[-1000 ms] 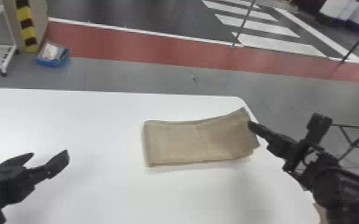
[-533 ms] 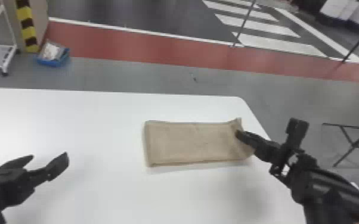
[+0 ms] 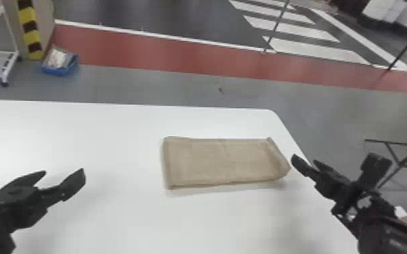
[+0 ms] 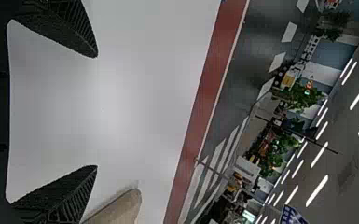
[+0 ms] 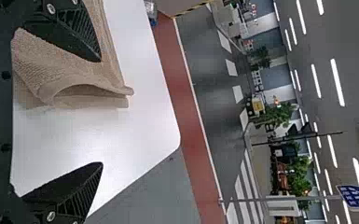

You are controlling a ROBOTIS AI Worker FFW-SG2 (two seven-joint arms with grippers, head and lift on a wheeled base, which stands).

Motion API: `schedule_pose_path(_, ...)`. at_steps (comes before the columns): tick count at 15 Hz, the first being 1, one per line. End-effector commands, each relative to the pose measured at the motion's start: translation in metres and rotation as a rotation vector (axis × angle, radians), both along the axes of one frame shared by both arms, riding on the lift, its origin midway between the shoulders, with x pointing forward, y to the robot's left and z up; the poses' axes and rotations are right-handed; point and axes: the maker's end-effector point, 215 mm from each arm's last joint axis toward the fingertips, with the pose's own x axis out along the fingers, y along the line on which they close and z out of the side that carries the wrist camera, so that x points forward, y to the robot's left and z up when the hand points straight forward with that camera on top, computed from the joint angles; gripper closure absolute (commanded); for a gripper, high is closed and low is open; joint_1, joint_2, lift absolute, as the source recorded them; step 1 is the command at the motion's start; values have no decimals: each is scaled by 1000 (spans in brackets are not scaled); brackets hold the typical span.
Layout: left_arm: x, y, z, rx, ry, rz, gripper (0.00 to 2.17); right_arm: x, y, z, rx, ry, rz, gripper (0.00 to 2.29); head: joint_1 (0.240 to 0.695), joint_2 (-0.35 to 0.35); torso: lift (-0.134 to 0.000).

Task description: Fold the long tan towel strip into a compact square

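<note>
Towel strip (image 3: 223, 162) on white table (image 3: 111, 135), right gripper (image 3: 304, 159) near, jaws apart

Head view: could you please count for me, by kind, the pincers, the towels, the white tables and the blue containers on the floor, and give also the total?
Pincers: 2 (left pincer, right pincer)
Towels: 1 (tan towel)
White tables: 1 (white table)
Blue containers: 1 (blue container)
Total: 5

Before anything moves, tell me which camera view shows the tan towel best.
The head view: it shows the towel whole on the white table. The right wrist view shows its curled end closer, partly behind a finger; the left wrist view catches one end, cut off.
</note>
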Motion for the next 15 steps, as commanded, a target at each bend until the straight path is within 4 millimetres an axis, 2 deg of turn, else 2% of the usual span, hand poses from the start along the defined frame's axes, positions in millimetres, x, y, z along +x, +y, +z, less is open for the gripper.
schedule_pose_path(1, 1, -10, 5, -10, -18, -11, 26, -7, 3, -1, 17, -12, 12, 218, 695, -350, -124)
schedule_pose_path(4, -8, -39, 8, -28, -21, -48, 26, -13, 7, -1, 13, -15, 15, 218, 695, -350, -124)
schedule_pose_path(5, -11, -56, 9, -39, -22, -57, 26, -16, 10, -3, 12, -15, 18, 218, 695, -350, -124)
schedule_pose_path(7, -20, -104, 15, -33, -41, -119, 29, -22, 20, 1, 9, -46, 24, 215, 695, -350, -124)
schedule_pose_path(9, -27, -151, 28, 14, -138, -146, 43, -30, 19, 6, -4, -78, 21, 215, 695, -350, -124)
schedule_pose_path(11, -30, -181, 30, 40, -196, -159, 43, -40, 12, 11, -5, -86, 22, 215, 695, -350, -124)
schedule_pose_path(15, -26, -210, 14, 49, -239, -147, 113, -68, -4, 22, -17, -122, 6, 215, 695, -350, -124)
